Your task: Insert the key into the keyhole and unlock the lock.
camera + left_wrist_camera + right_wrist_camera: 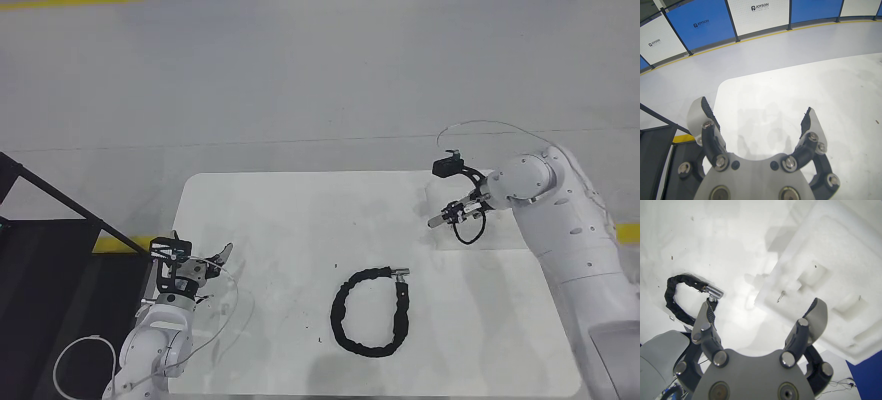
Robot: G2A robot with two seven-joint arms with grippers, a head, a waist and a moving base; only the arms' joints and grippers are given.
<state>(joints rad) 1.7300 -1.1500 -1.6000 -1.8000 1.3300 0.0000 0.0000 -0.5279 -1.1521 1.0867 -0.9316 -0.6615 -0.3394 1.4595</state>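
A chain lock in a black fabric sleeve [366,312] lies curled in the middle of the white table [280,215], its chrome lock head [400,270] pointing toward the right arm. In the right wrist view the lock head [714,291] sits beyond one fingertip [706,310]. A small metal key [780,296] stands in a white foam block [829,279]. My right gripper [761,303] is open and holds nothing, hovering near the table's far right [442,192], short of the key. Also open and holding nothing, my left gripper [757,108] hangs over the table's near left edge [193,255].
A black frame [50,265] stands off the table's left side, close to the left arm. The foam block has several recesses and a second small metal pin [859,297]. Blue and white fence panels [757,17] stand far across the floor.
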